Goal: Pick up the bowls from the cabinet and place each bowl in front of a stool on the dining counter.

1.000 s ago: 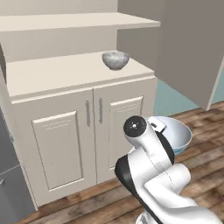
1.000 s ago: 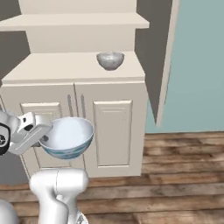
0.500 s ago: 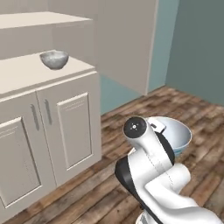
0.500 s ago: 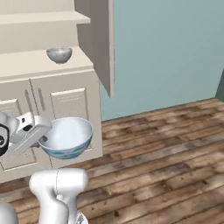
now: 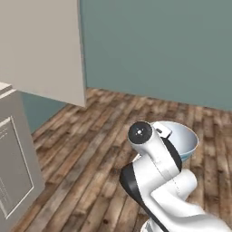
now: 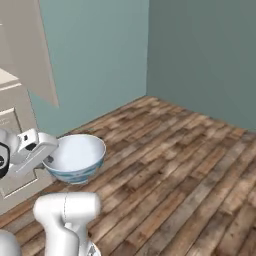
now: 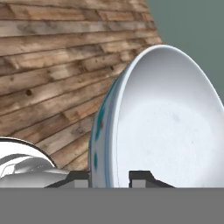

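**Bowl in hand, counter nowhere ahead**

The gripper (image 7: pixel 109 177) is pinched tight on the rim of the blue-patterned bowl (image 6: pixel 75 157), one finger inside, one outside. The bowl rides upright over the plank floor (image 6: pixel 190 165), the cabinet (image 5: pixel 13 176) off to the left; no dining counter lies ahead.

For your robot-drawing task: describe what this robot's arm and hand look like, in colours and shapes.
The arm is made of glossy white rounded segments with dark joint bands and a black round cap at one joint. The hand has a white blocky body and two small dark grey fingertips.
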